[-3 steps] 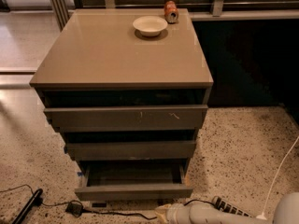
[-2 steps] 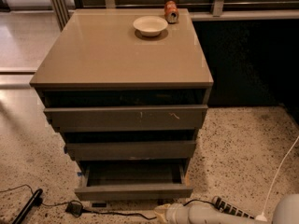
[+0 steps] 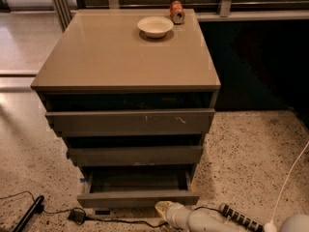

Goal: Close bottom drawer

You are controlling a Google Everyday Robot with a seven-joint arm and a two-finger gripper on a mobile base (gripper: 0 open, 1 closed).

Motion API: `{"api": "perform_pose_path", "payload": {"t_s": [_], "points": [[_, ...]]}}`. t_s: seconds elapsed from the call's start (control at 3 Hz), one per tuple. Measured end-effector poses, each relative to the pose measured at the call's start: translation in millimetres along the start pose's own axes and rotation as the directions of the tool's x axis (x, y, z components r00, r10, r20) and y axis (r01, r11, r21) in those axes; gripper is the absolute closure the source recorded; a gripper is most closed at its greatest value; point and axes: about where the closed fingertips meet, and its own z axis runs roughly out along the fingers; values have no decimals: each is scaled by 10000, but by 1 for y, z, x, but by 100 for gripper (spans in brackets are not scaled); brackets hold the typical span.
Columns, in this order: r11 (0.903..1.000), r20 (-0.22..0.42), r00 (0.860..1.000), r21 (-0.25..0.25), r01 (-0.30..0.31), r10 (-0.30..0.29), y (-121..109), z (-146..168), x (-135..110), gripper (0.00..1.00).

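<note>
The tan-topped cabinet [image 3: 125, 52] has three grey-brown drawers, all pulled out in steps. The bottom drawer [image 3: 138, 198] is the lowest and stands furthest out, its shallow grey box open and empty inside. The middle drawer [image 3: 135, 155] and the scratched top drawer [image 3: 130, 122] sit above it. My gripper [image 3: 162, 209] is at the end of the white arm [image 3: 203, 220], low over the floor, right in front of the bottom drawer's front, near its right half. Whether it touches the front I cannot tell.
A white bowl [image 3: 155, 26] and an orange can [image 3: 176, 11] stand on the cabinet top at the back. A black cable with a plug [image 3: 77, 215] lies on the speckled floor in front. A white cable [image 3: 289, 178] runs at the right. A dark wall is to the right.
The view has not shifted: the cabinet sits in the same place in the frame. The arm stays low in front of the bottom drawer.
</note>
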Motion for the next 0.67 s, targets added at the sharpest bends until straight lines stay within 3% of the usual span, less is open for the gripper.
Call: {"api": "perform_pose_path", "payload": {"t_s": [0.33, 0.67], "points": [[9975, 588, 9973, 579, 414, -448, -12, 17, -21, 100], [9975, 588, 9973, 578, 414, -448, -12, 18, -21, 97]]}}
